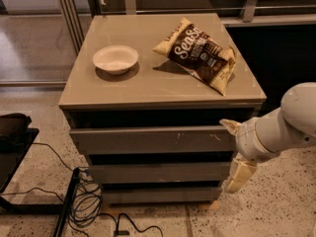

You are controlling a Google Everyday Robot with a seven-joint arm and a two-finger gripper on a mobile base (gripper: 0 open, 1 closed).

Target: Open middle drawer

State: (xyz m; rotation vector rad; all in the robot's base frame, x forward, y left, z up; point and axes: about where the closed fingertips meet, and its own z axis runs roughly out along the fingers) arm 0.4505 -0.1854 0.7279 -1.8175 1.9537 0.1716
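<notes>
Fingers [240,174] spread, beside middle drawer [158,173] right end | tan top [163,85] | speckled floor [279,211]

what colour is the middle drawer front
Plain grey-brown on the middle drawer, clearest in the camera view; the tool is by its right end.

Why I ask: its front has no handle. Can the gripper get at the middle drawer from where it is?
Probably yes. The gripper hangs by the cabinet's right front corner, fingers open, the lower one beside the middle drawer's right end. Nothing stands between them.
</notes>
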